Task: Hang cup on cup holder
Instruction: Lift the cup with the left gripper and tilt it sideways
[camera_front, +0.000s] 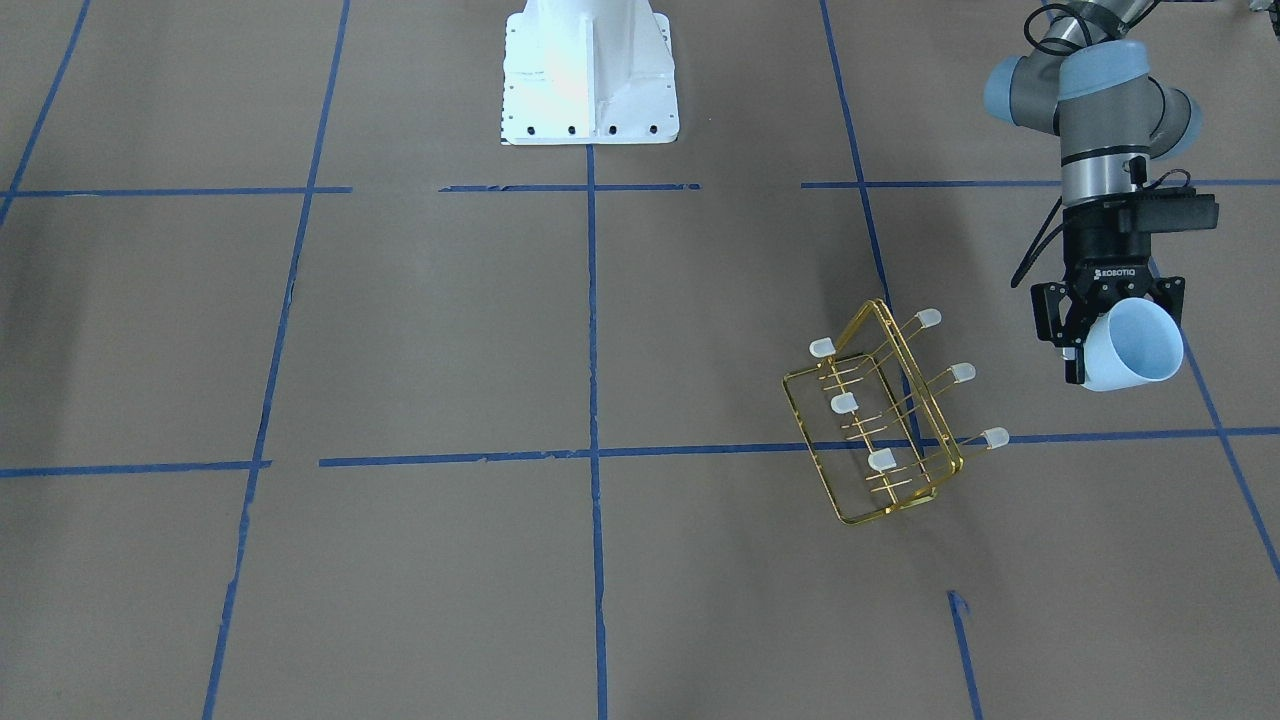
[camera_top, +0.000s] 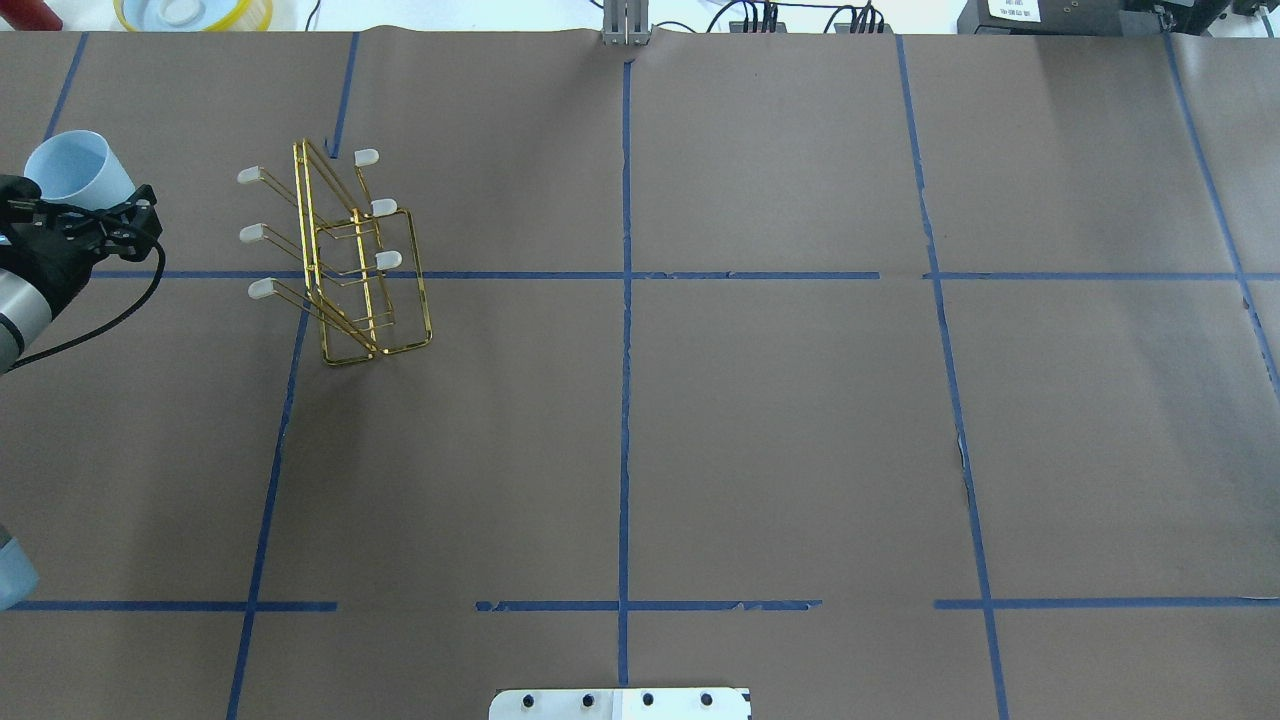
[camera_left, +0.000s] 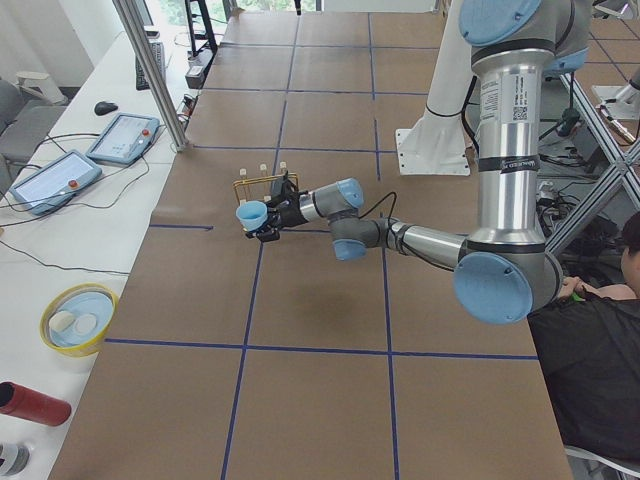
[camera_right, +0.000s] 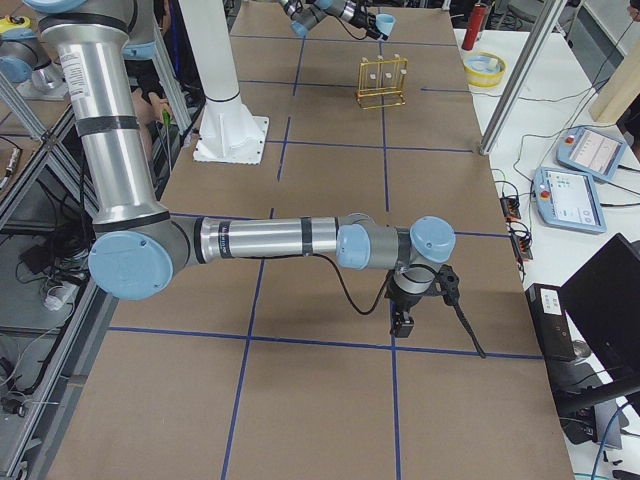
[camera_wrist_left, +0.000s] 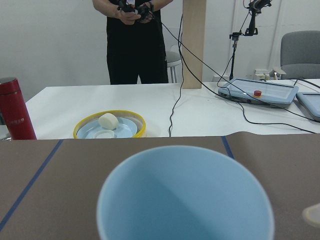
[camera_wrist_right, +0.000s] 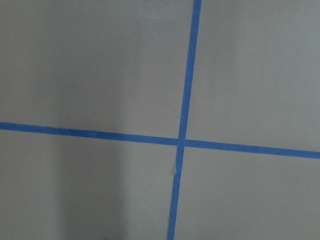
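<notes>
The left gripper pinches a small pale blue plastic tumbler between its black fingers, clamped on the sides near the base. The tumbler hangs clear of the brown paper-covered table, tilted with its open mouth turned upward. The gold wire rack stands on the table near it but apart, three of its whitish-capped prongs angled toward the tumbler. The right gripper hovers far off; I cannot tell how its fingers stand
</notes>
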